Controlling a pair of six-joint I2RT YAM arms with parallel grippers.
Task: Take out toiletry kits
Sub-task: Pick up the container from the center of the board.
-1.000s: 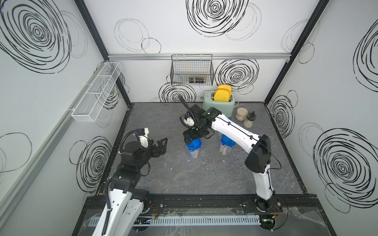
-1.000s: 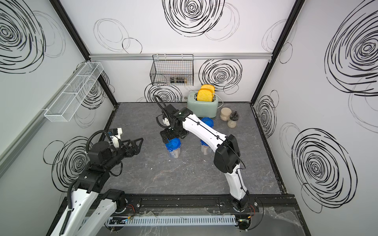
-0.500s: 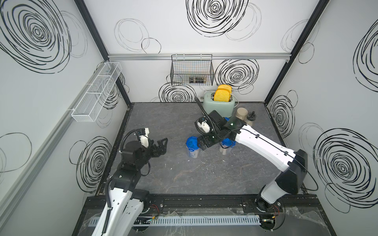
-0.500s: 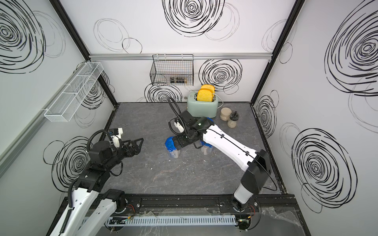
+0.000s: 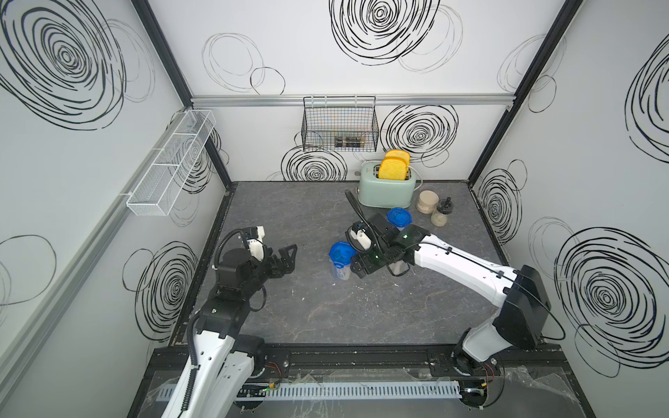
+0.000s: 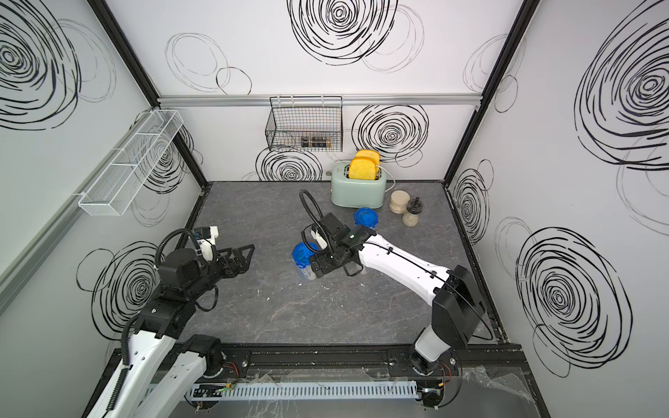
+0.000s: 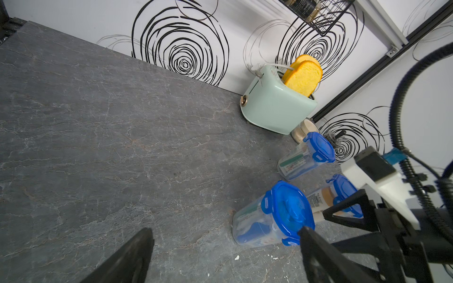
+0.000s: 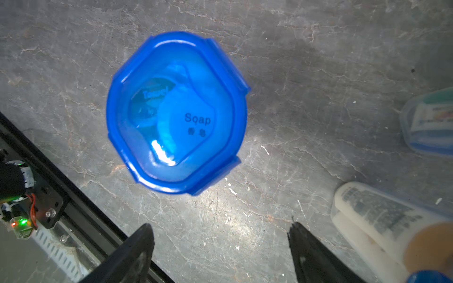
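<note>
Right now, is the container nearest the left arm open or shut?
Shut: the blue lid sits flat on the container, covering its top.

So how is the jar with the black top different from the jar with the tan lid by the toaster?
The tan-lidded jar has a flat, wide lid; the black-topped jar has a small, knobbly black top. The tan-lidded jar stands right beside the toaster; the black-topped jar stands farther from it. Both are upright clear jars with pale beige filling.
</note>
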